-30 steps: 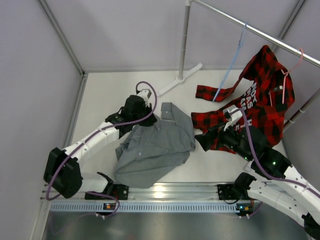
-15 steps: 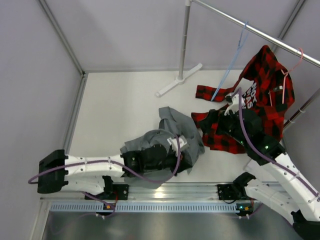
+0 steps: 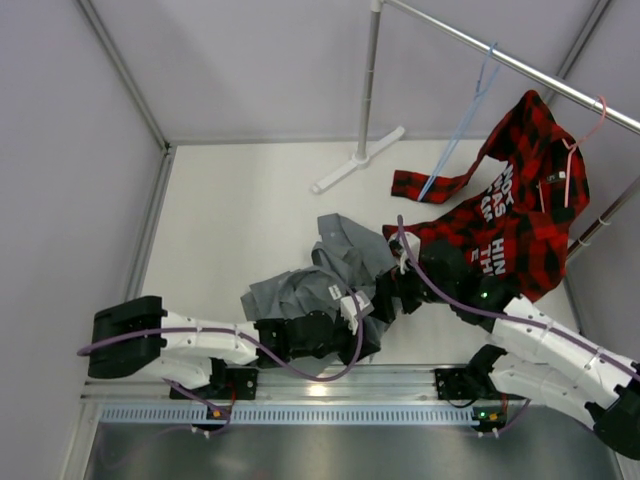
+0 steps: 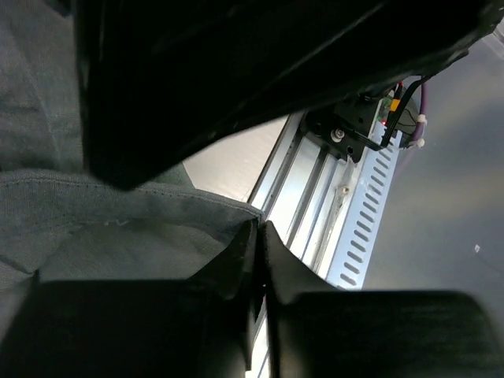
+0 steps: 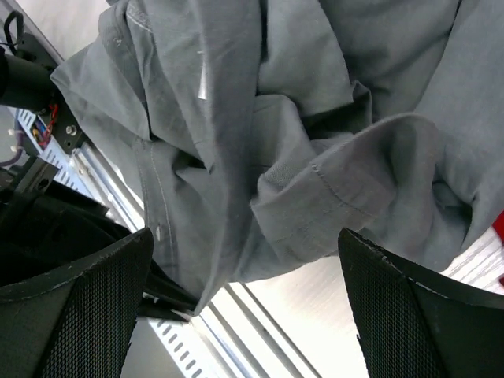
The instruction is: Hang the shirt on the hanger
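Observation:
The grey shirt [image 3: 335, 262] lies bunched on the white table, near the front rail. My left gripper [image 3: 352, 330] is low at the shirt's near edge. In the left wrist view it [image 4: 258, 228] is shut, with the shirt's hem [image 4: 134, 228] pinched at its tips. My right gripper [image 3: 386, 300] hovers over the shirt's right side. The right wrist view shows it [image 5: 248, 295] open, its fingers [image 5: 87, 299] spread wide above the crumpled shirt [image 5: 299, 118] with nothing between them. The light-blue hanger [image 3: 468, 112] hangs empty on the rail at the back right.
A red-and-black plaid shirt [image 3: 515, 215] hangs from a pink hanger [image 3: 571, 160] at the right, its lower part trailing on the table. The clothes rail's pole [image 3: 369, 80] and foot [image 3: 352, 165] stand at the back. The aluminium base rail [image 3: 330, 385] runs along the front.
My left gripper has moved from the grey shirt's far edge towards the front rail. My right arm has swung left from the plaid shirt to over the grey shirt.

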Robot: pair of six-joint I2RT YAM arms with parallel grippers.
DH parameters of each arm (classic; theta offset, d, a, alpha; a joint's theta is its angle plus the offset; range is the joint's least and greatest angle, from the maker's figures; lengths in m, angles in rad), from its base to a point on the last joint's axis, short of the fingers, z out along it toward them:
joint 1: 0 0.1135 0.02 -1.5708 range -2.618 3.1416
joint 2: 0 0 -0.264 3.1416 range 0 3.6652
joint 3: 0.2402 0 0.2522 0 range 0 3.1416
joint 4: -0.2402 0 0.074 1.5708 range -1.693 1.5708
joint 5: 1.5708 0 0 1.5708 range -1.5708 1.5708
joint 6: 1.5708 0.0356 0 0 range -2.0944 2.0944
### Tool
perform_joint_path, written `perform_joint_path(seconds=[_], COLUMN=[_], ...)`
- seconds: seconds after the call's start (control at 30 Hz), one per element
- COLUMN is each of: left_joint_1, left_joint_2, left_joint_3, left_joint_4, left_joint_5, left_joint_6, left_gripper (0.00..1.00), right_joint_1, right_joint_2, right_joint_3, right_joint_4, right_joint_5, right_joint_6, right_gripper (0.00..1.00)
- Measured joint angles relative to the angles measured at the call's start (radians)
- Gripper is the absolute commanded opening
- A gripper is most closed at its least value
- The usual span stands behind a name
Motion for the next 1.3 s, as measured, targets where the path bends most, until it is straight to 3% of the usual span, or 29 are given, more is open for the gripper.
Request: perform_joint_path(seconds=[0.07,0.1,0.17,0.3,0.43,0.57,0.73,0.83,0.97,1.07,1.17,1.23,1.27,1.3], left_joint_1=[0.0,-0.001,-0.002,-0.006,-0.013,-0.015,-0.005,0.059,0.22,0.32,0.361,0.381,0.388,0.396], left_joint_2=[-0.021,-0.031,-0.045,-0.109,-0.259,-0.415,-0.569,-0.617,-0.654,-0.674,-0.675,-0.668,-0.661,-0.649], left_joint_3=[0.007,0.013,0.03,0.055,0.08,0.14,0.151,0.132,0.096,0.074,0.073,0.073,0.073,0.073], left_joint_4=[-0.008,-0.013,-0.028,-0.123,-0.311,-0.552,-0.857,-0.997,-1.066,-1.067,-1.062,-1.052,-1.046,-1.037], left_joint_5=[-0.002,-0.001,0.003,-0.024,-0.152,-0.418,-0.728,-0.822,-0.826,-0.787,-0.753,-0.731,-0.718,-0.706], left_joint_6=[0.013,0.019,0.021,0.027,0.039,-0.034,-0.256,-0.381,-0.425,-0.412,-0.385,-0.354,-0.338,-0.318], left_gripper=[0.5,0.8,0.92,0.96,0.97,0.94,0.92,0.92,0.92,0.93,0.93,0.94,0.95,0.95], right_joint_1=[0.03,0.038,0.047,0.057,0.058,0.074,0.151,0.218,0.292,0.312,0.312,0.312,0.312,0.312], right_joint_2=[0.003,0.011,0.039,0.119,0.148,0.148,0.158,0.194,0.286,0.365,0.43,0.468,0.482,0.491], right_joint_3=[0.008,0.02,0.043,0.098,0.112,0.132,0.173,0.201,0.247,0.26,0.26,0.259,0.259,0.257], right_joint_4=[0.021,0.029,0.046,0.068,0.072,0.072,0.08,0.085,0.092,0.108,0.129,0.145,0.154,0.164], right_joint_5=[0.028,0.045,0.08,0.137,0.181,0.198,0.238,0.277,0.328,0.358,0.387,0.399,0.405,0.411], right_joint_6=[-0.01,-0.018,-0.03,-0.063,-0.082,-0.096,-0.109,-0.114,-0.12,-0.126,-0.122,-0.124,-0.124,-0.124], right_gripper=[0.95,0.95,0.95,0.94,0.93,0.93,0.88,0.84,0.83,0.7,0.65,0.56,0.49,0.31])
